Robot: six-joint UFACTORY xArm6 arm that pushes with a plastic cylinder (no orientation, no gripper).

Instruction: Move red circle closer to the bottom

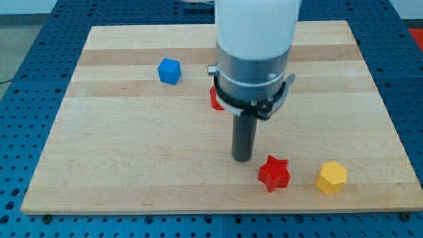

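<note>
My arm comes down from the view's top, a wide white cylinder over a grey collar with a black ring clamp, and it stands close to upright over the middle of the wooden board. Below the collar the dark rod drops straight to the board. My tip rests on the wood slightly right of the board's centre, in its lower half.

I carry no fingers and no jaws, so nothing is grasped or released; the rod ends bare and my tip touches no block.

Red block: only a small piece shows at the left edge of my collar, above my tip in the view; the rest is hidden behind the arm, so I cannot confirm its shape. It sits near the board's middle height, well apart from the bottom edge.

Red star: lies flat just to the lower right of my tip, near but with bare wood between them.

Yellow block: many-sided, just to the right of the red star, near the bottom edge, apart from it.

Blue cube: upper left of my arm, well apart from all other blocks.

The board lies on a blue perforated table.
</note>
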